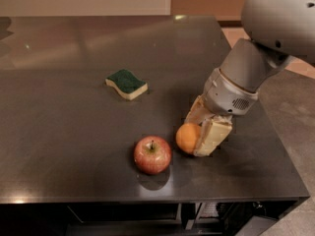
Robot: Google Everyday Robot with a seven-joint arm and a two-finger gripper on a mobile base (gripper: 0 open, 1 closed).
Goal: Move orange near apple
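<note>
The orange (187,137) is a small plain orange ball between my gripper's cream fingers (212,135), on the dark table near its front right. The gripper (195,136) is opening around the orange, with the grey arm reaching in from the upper right. The apple (152,154), red with yellowish streaks and a dark stem, sits on the table just left of and slightly in front of the orange, a small gap between them.
A green-topped yellow sponge (127,83) lies on the dark table (59,132) to the far left of the gripper. The table's front edge runs just in front of the apple, and its right edge is close to the arm.
</note>
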